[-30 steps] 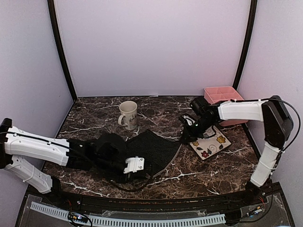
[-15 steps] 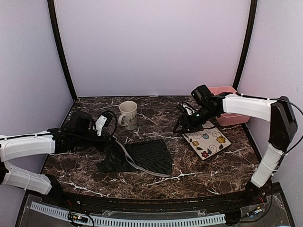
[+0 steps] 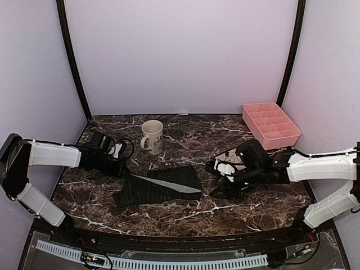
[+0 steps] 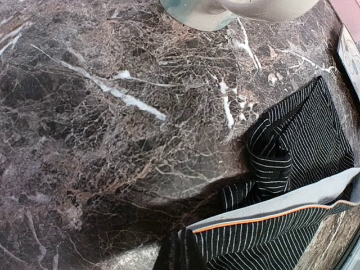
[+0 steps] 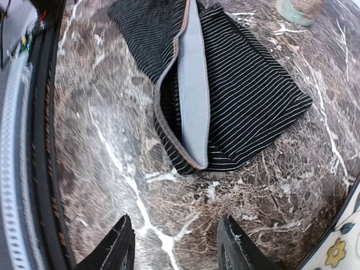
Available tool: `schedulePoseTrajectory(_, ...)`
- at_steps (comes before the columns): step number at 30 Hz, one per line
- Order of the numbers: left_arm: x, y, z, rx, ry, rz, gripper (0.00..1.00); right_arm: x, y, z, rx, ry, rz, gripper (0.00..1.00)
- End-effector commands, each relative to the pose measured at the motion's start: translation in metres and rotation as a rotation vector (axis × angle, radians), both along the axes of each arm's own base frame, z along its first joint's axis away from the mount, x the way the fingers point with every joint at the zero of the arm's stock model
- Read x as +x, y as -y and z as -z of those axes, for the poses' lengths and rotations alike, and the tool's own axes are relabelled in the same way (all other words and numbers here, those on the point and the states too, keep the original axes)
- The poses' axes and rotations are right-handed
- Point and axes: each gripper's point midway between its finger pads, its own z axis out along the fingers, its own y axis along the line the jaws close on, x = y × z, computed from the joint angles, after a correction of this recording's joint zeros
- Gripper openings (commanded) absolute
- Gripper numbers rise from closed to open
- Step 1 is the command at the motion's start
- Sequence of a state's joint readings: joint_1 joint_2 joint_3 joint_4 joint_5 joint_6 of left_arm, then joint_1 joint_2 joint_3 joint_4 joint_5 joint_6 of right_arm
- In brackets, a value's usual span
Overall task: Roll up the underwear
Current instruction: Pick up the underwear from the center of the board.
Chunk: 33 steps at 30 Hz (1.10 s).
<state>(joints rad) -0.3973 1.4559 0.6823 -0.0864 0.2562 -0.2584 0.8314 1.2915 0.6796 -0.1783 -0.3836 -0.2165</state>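
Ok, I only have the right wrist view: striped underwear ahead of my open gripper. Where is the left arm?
Observer: The left gripper is at the left end of the underwear, and it is shut.
Operator: Is it holding cloth?
Observer: I cannot tell. Its wrist view shows the cloth bunched up at that end, but no fingers.
Operator: Anything else out there?
Observer: A pink divided tray stands in the far right corner, apart from everything.

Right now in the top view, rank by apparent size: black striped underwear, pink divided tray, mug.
1. black striped underwear, largest.
2. pink divided tray, close behind; it sits farther back, so that gap is unsure.
3. mug, clearly smallest.
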Motion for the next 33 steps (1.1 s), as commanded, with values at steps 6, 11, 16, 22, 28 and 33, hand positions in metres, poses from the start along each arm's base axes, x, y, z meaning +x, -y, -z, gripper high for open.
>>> schedulePoseTrajectory(6, 0.004, 0.012, -0.001, -0.053, -0.034, 0.053, 0.0, 0.009, -0.027, 0.009, 0.033, 0.235, -0.141, 0.49)
schedulePoseTrajectory(11, 0.003, 0.011, -0.001, -0.05, -0.028, 0.058, 0.0, 0.014, -0.033, 0.026, 0.023, 0.104, -0.06, 0.47)
schedulePoseTrajectory(16, -0.002, 0.003, -0.001, -0.006, -0.021, 0.062, 0.0, 0.009, -0.037, 0.038, 0.03, -0.097, 0.018, 0.47)
schedulePoseTrajectory(22, -0.014, 0.007, -0.014, -0.063, 0.073, 0.121, 0.0, 0.005, -0.04, 0.042, 0.113, -0.329, 0.109, 0.41)
schedulePoseTrajectory(28, -0.02, 0.011, -0.017, -0.098, 0.09, 0.148, 0.0, 0.017, -0.036, 0.062, 0.156, -0.508, 0.203, 0.39)
schedulePoseTrajectory(33, -0.027, 0.013, -0.03, -0.137, 0.165, 0.171, 0.0, 0.018, -0.031, 0.074, 0.17, -0.528, 0.221, 0.43)
